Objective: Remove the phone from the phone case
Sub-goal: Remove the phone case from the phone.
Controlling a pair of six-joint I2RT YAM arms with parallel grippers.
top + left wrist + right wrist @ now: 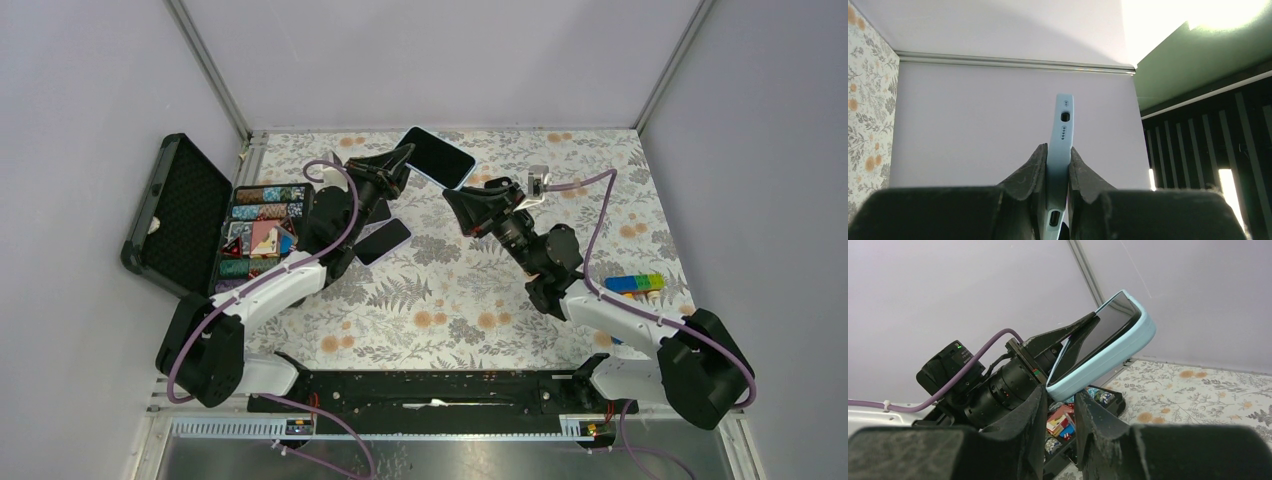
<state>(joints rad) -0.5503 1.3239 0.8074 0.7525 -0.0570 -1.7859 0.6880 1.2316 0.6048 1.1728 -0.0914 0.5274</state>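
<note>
The phone, dark screen up, sits in a light blue phone case and is held in the air above the back of the table. My left gripper is shut on one end of it; in the left wrist view the case's edge stands upright between the two pads of that gripper. My right gripper comes from the right. In the right wrist view the right gripper has the case's lower corner wedged between its narrowly parted tips.
An open black box with coloured game pieces lies at the left edge. A second dark phone lies flat on the floral cloth under the left arm. Coloured bricks sit at the right.
</note>
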